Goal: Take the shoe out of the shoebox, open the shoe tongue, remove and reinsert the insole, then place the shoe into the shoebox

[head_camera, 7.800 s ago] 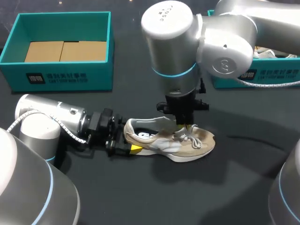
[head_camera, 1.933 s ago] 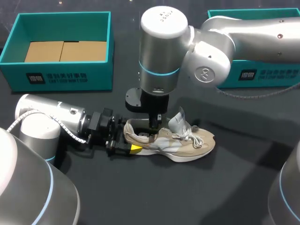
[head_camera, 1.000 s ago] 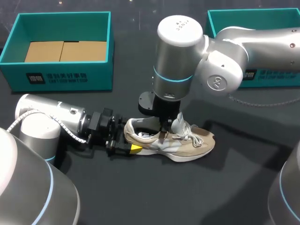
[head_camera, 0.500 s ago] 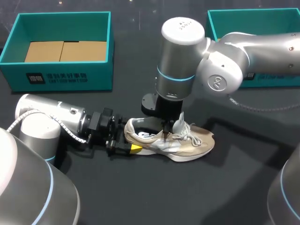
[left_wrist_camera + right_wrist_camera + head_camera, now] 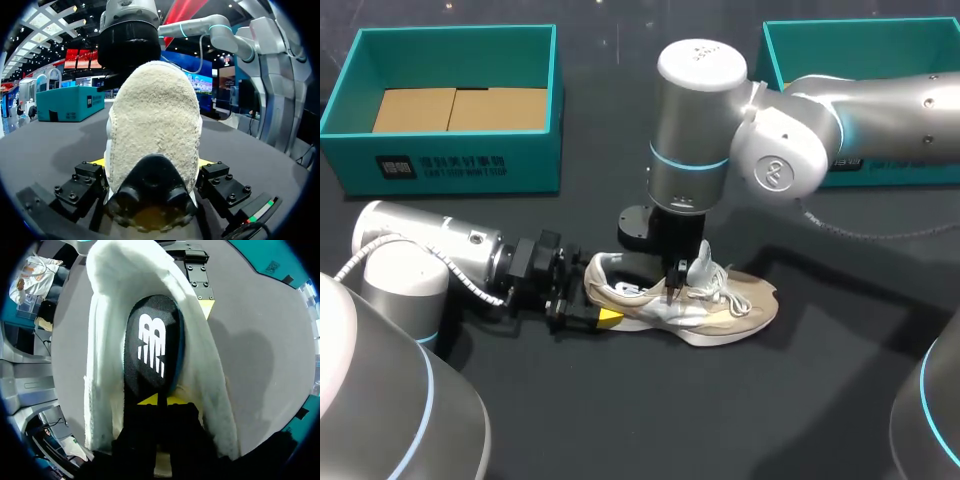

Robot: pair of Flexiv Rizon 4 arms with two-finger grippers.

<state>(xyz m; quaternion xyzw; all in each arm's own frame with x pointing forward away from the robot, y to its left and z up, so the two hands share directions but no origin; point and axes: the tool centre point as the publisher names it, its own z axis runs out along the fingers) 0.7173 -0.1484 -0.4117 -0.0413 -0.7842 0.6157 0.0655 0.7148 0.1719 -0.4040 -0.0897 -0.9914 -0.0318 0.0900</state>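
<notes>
My left fingers [image 5: 608,317] clamp the shoe [image 5: 720,300] at its 9 o'clock heel; right fingers [image 5: 147,400], tips pressed together, touch the insole [image 5: 152,350].

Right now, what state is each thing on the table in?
shoe, out of the box, standing on its sole on the table.
tongue, lifted up, open.
insole, lying inside the shoe.
left hand, shut on the shoe's heel.
right hand, down in the shoe's opening, over the insole; grip unclear.
left shoebox, open, cardboard inside.
right shoebox, open, partly hidden by the right arm.
</notes>
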